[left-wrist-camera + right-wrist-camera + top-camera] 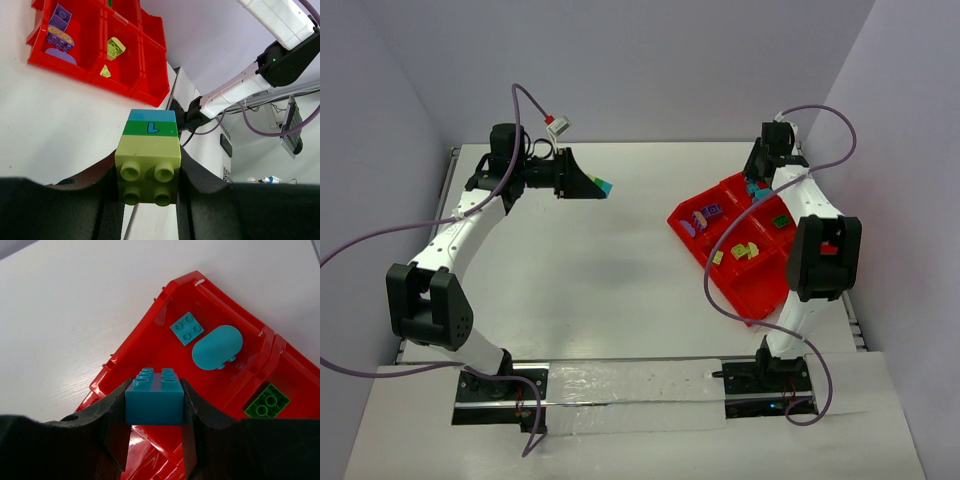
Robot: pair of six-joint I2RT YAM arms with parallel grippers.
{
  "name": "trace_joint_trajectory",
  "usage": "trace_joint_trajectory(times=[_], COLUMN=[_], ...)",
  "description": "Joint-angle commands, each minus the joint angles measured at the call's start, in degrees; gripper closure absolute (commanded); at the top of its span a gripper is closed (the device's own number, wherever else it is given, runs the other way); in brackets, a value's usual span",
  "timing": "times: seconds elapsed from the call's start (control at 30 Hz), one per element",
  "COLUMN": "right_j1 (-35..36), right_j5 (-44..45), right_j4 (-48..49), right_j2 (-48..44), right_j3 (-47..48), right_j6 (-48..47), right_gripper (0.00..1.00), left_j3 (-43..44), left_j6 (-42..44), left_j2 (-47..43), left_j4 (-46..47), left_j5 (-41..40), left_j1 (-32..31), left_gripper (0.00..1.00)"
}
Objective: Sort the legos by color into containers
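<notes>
Left claw [149, 175] closed on a three-brick stack [148, 145], lime, green, cyan, held above the desk [590, 270], long axis running straight out from the claw, cyan end toward the red tray [82, 40], right claw [153, 412] clamping a teal brick [152, 397] broadside, over the tray's teal compartment [160, 352].

A: Your bright red plastic tray [160, 340]? Glossy; you see glare on its floor.
B: And the teal plastic brick [153, 402]?
A: Smooth, duller sheen. Your white table [600, 270] looks matt, faintly grained.
</notes>
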Motion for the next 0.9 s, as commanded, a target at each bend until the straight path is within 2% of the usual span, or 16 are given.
trace_joint_trajectory(times=[0.0,0.1,0.23,0.43,0.57,0.67,0.8,0.87], right_j1=[-0.38,-0.32,-0.32,-0.14,1.09,4.87,12.47,15.31], right_j5=[1.57,0.75,0.06,-0.46,-3.24,-8.46,-26.5,-34.92], right_j4=[1.17,0.29,-0.36,-0.57,0.28,2.71,8.51,11.82], right_j2=[1.07,1.86,1.49,-1.9,-5.8,-9.59,-16.57,-18.46], right_j3=[3.54,4.24,4.64,3.95,2.93,0.99,-3.36,-5.81], right_j6=[-0.37,-0.87,-1.65,-1.87,-3.25,-6.87,-18.58,-19.92], right_gripper=[0.57,0.43,0.32,0.3,0.33,0.35,0.36,0.36], left_j3=[2.74,2.91,2.89,3.23,3.23,3.18,3.24,3.51], left_j6=[1.96,1.93,1.7,2.14,2.05,2.0,1.48,1.27], left_j2=[-1.47,-1.45,-1.49,-1.71,-1.71,-1.74,-1.18,-0.92], left_j4=[-1.33,-1.44,-0.82,-1.38,-1.31,-1.34,-0.64,-0.35], left_j5=[-0.46,-0.56,-0.44,-0.36,-0.26,-0.07,0.63,0.96], left_j1=[-0.17,-0.1,-0.1,-0.19,-0.1,-0.1,-0.19,-0.19], left_gripper=[1.0,1.0,1.0,1.0,1.0,1.0,1.0,1.0])
